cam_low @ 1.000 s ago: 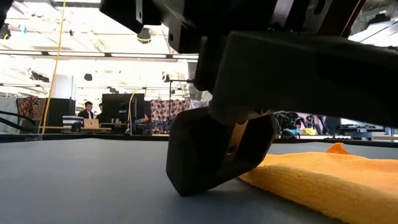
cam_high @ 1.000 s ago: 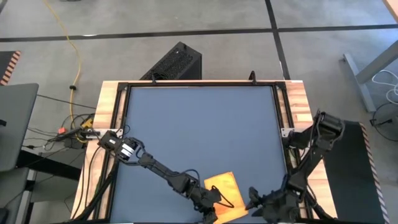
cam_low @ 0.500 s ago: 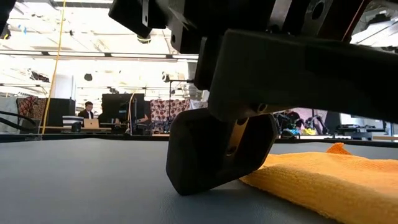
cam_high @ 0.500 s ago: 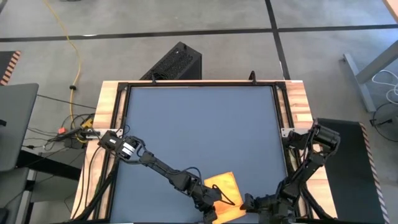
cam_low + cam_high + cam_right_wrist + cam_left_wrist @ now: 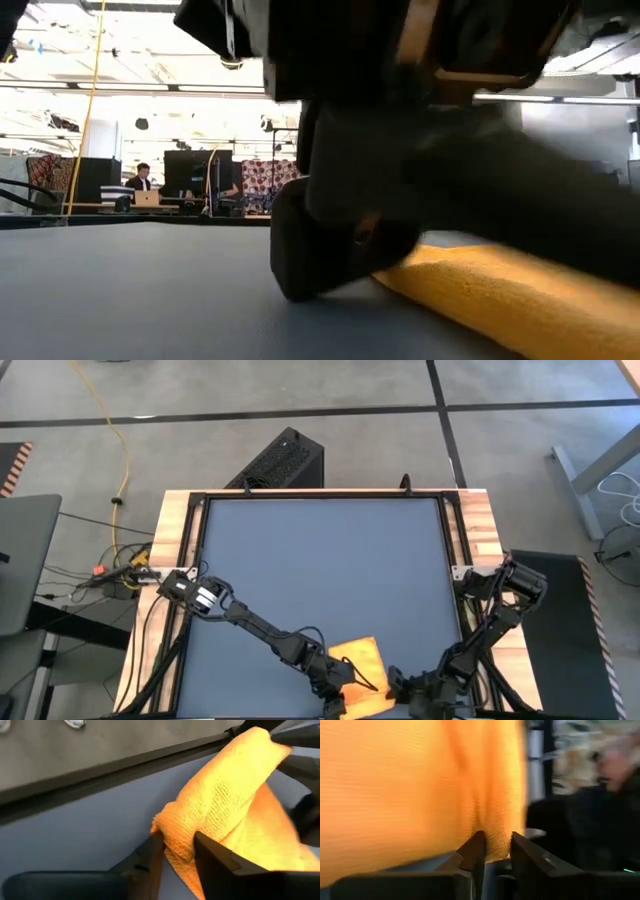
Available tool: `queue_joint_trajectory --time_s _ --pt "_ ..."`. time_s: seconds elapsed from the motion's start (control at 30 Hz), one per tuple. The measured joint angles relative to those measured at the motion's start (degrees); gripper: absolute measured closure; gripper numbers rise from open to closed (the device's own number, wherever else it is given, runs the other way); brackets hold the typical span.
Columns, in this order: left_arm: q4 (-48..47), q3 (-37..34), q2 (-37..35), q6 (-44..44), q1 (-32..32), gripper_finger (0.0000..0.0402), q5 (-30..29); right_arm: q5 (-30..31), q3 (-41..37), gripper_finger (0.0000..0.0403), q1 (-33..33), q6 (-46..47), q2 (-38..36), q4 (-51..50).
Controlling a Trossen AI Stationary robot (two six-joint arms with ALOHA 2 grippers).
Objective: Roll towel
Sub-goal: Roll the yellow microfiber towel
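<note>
The yellow-orange towel (image 5: 362,668) lies at the table's near edge, right of the middle, and shows in the low view (image 5: 490,295). My left gripper (image 5: 338,698) is at its near left part, opening around it (image 5: 494,851). My right gripper (image 5: 393,685) is at its near right corner, closing on a bunched fold (image 5: 177,851). In the right wrist view the near part of the towel (image 5: 225,795) arches up off the tabletop between the two grippers; the rest lies flat. My left gripper is opening, still with the towel's near edge (image 5: 496,837) between its two fingers (image 5: 471,854). One layer or several, I cannot tell. In the low view its finger (image 5: 325,250) reaches down to the tabletop beside the cloth. My right gripper is closing on a bunched corner of the towel (image 5: 172,832) between its two fingers (image 5: 212,855), several layers thick. The fingers come in low from the table's right. The cloth rises from them in a raised fold (image 5: 235,775) toward the other gripper.
The dark blue-grey tabletop (image 5: 320,560) stretches away behind the towel. A black rail (image 5: 100,775) runs along the table's near edge, close to both grippers. Wooden side strips (image 5: 480,530) frame the table. People sit at desks far off in the room (image 5: 140,185).
My right gripper has gone toward the table's left, up to the towel's near right corner, and now has the cloth between its fingers. In the low view its arm has moved in front of the towel's right part.
</note>
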Motion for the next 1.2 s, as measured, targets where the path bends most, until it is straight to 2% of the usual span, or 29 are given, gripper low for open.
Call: queue_joint_trajectory --time_s 0.2,0.3,0.43,0.6,0.7,0.77,0.9,0.97,1.13,1.2 --pt "-15.48 -0.15 -6.7 10.01 0.84 0.0318 -12.27 -2.9 -0.04 0.0335 -1.27 12.05 0.06 0.49" --pt "-19.18 -0.09 -9.82 14.57 -0.75 0.0318 -20.61 -7.46 -0.04 0.0349 -3.0 17.39 -0.13 1.65" --pt "-18.42 0.0 -11.96 18.7 -1.68 0.0318 -30.09 -9.55 -0.13 0.036 -4.49 21.32 -1.31 2.19" --pt "-9.43 0.03 -12.33 28.66 -3.08 0.0317 -30.58 -13.46 -1.75 0.0373 -6.4 29.9 -4.57 1.84" --pt "-8.53 0.15 -12.54 35.64 -6.21 0.0317 -31.27 -13.67 -4.12 0.038 -6.71 35.57 -7.58 2.42" --pt "-8.87 0.12 -12.51 38.8 -8.55 0.0317 -35.44 -13.59 -5.69 0.0381 -6.86 38.69 -9.62 3.48" --pt "-6.35 0.27 -11.79 48.28 -12.9 0.0317 -48.8 -13.38 -8.46 0.0381 -7.81 45.51 -12.65 5.44" --pt "-6.77 0.29 -10.59 53.89 -14.2 0.0317 -52.4 -13.18 -9.03 0.0382 -8.32 47.99 -13.31 5.63" --pt "-6.88 0.6 -5.49 66.45 -13.02 0.0317 -50.15 -13.15 -9.22 0.0382 -9.78 51.58 -14.17 6.68" --pt "-7.81 1.45 -3.91 72.25 -12.3 0.0317 -52.37 -13.18 -9.22 0.0382 -10.22 53.14 -14.3 7.46"
